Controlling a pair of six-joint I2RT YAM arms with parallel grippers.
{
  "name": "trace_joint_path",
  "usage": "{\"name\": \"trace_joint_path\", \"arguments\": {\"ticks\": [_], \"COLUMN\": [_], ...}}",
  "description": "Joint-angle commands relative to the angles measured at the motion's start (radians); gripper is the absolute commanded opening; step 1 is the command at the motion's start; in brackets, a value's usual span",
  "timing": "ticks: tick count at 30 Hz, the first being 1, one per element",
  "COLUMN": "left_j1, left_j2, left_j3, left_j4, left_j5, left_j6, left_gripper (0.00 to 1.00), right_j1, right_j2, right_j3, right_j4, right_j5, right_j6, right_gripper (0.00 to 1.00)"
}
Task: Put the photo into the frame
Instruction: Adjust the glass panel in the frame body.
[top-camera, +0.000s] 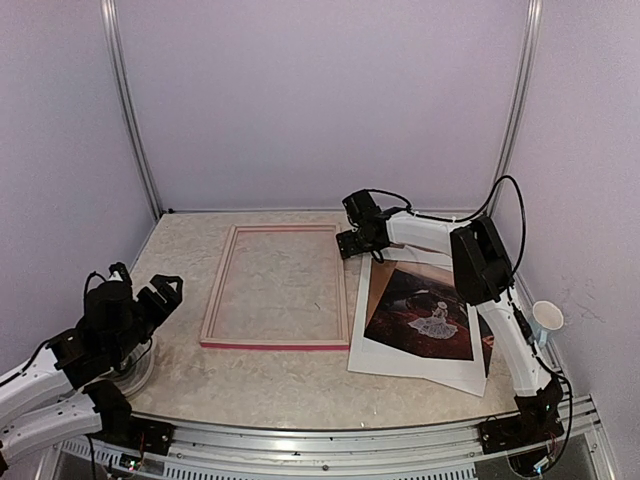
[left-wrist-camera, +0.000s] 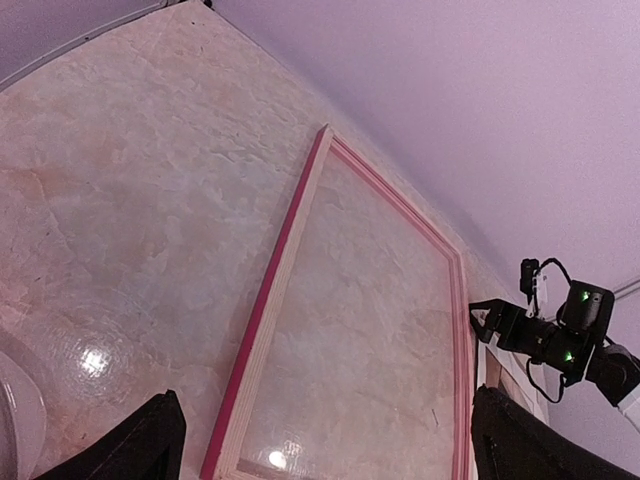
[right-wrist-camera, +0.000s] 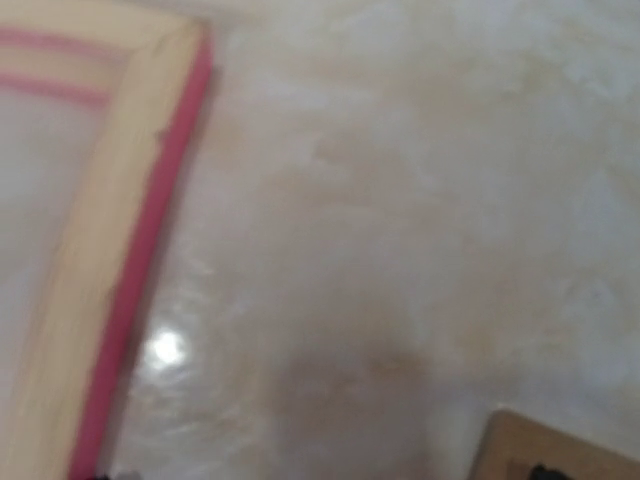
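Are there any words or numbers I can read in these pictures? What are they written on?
No words, numbers or signs can be read anywhere.
The photo: only a dark picture with a small white figure, no writing.
The frame: plain pink-red moulding, no label.
The white cup: blank on the side that shows.
The right arm: two green lights, no readable letters.

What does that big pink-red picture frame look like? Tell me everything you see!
The thin rectangular pink-red picture frame lies flat on the marble-look table, left of the dark photo. The face turned upward looks like pale wood, and the outer edges are bright pink-red. It is empty, so the tabletop shows through the middle. The right gripper is by its far right corner. I cannot tell whether they touch.
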Motion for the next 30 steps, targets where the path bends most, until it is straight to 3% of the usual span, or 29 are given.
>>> {"name": "trace_joint_path", "arguments": {"ticks": [1,7,16,23,30], "left_j1": [0.004,0.004,0.003,0.003,0.003], "left_j2": [0.001,0.001,0.007,0.022,0.025], "left_j3": [-0.013,-0.015,-0.015,-0.017,-0.028], "left_j4": [-0.004,-0.004,0.004,0.017,0.024], "left_j5": [-0.004,0.000,-0.001,-0.001,0.004], "left_j6": [-0.004,-0.007,-0.005,-0.006,-0.010], "left_gripper": [0.99,0.99,0.99,0.99,0.99], "right_j1": [0.028,0.047,0.065,0.099,0.108], "right_j2": [-0.030,-0.015,-0.086,-0.136,-0.079], "right_j3": [-0.004,-0.007,-0.051,-0.076,-0.029], "right_j4": [0.019,0.016,0.015,0.061,0.023], "right_j5": [-0.018,-0.027,0.137,0.137,0.068], "right_j6": [-0.028,-0.038,0.012,-0.024,-0.027], "right_gripper": [0.90,0.90,0.91,0.90,0.90]}}
